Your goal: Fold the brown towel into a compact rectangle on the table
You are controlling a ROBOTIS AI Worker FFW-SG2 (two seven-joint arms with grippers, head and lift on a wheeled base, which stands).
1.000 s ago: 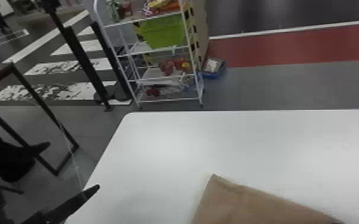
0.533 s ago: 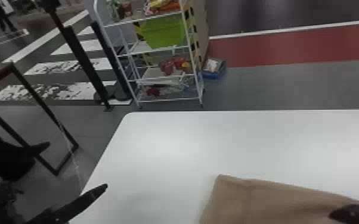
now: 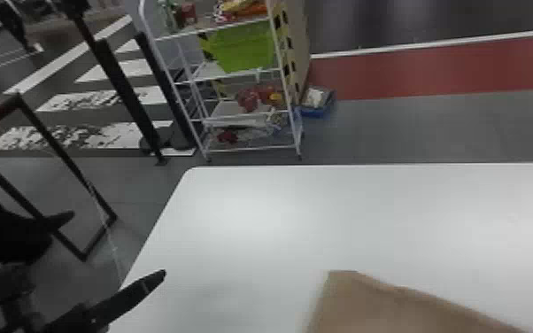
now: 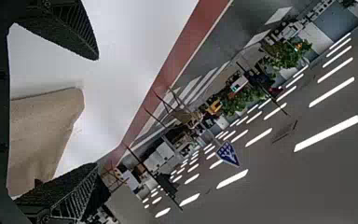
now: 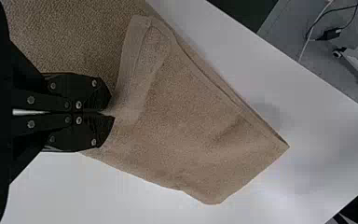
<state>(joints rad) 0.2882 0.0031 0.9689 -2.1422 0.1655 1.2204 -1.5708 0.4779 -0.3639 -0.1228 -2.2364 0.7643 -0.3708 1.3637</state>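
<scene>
The brown, rectangular-cut woven cloth towel (image 5: 186,116) lies on the white, round-cornered, flat tabletop (image 3: 243,230), near the bottom edge of the head view, its upper corner pointing away from the robot. The right black two-fingered gripper (image 5: 108,113) has its fingers together, clamped on the towel where a turned-back flap meets the body of the cloth. The grip seems chosen to control that edge so a layer can be drawn over or straightened, while the rest is left to the table's support. Doubled edges along one side suggest a fold is already in place, though the head view cuts the cloth off, so the number of layers is hard to tell.

The left black two-fingered gripper (image 4: 97,112) holds its fingers apart around nothing, by the table's left side, which probably keeps it out of the fold's way. The slanting outline and raised flap call for squaring before the rectangle is compact.
</scene>
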